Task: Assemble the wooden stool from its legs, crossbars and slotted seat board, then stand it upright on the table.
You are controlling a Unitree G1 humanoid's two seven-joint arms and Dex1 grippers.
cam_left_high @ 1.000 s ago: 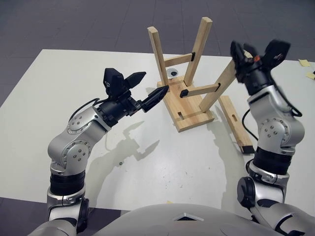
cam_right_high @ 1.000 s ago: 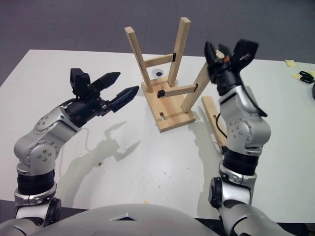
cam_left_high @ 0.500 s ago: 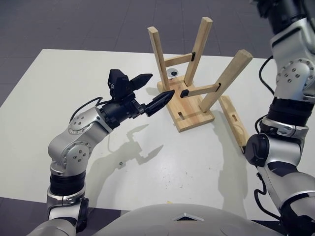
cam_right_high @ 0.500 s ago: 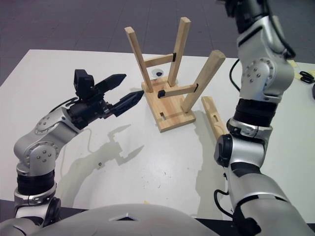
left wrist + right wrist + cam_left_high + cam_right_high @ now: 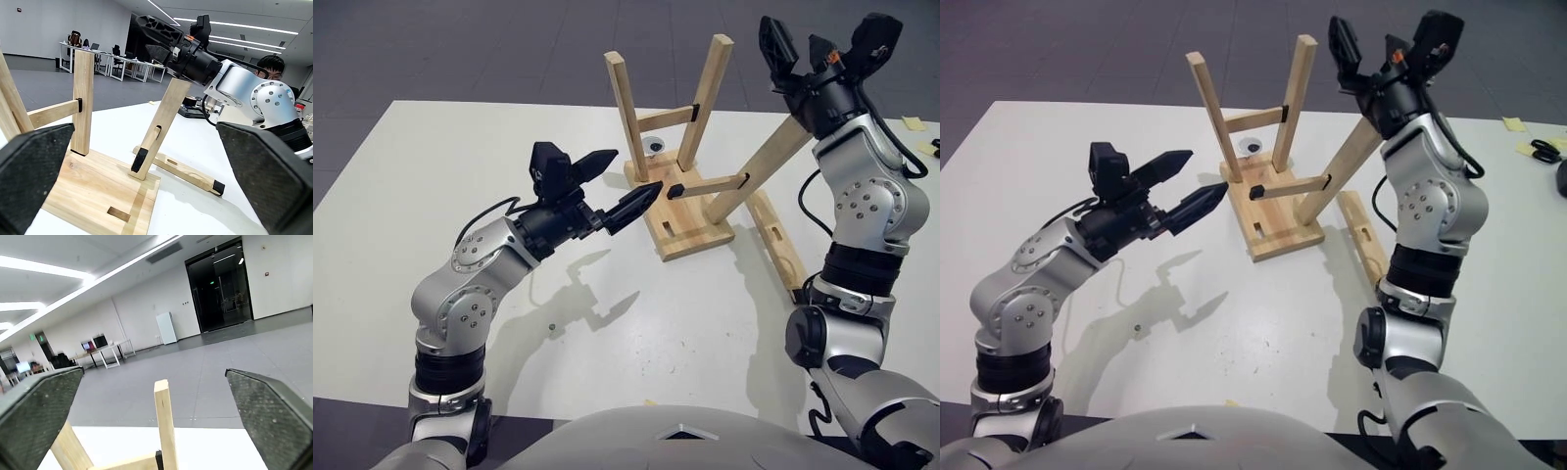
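The stool stands upside down on the white table (image 5: 431, 196), its slotted seat board (image 5: 693, 217) flat, an empty slot facing me. Two legs (image 5: 626, 113) (image 5: 705, 98) rise upright, joined by a crossbar (image 5: 666, 119). A third leg (image 5: 762, 164) leans out to the right, with a crossbar (image 5: 707, 184) on it. A loose leg (image 5: 778, 243) lies on the table beside the board. My left gripper (image 5: 636, 170) is open, just left of the board. My right gripper (image 5: 824, 39) is open and held high over the leaning leg's top end, touching nothing.
A small round black-and-white piece (image 5: 653, 147) lies behind the seat board. A tiny dark speck (image 5: 553, 331) sits on the table near me. Yellow notes (image 5: 918, 124) and scissors (image 5: 1549, 149) lie at the far right edge.
My right gripper, which was at the leaning leg's top, rose out of the picture and has come back down above it. The left gripper edged closer to the seat board.
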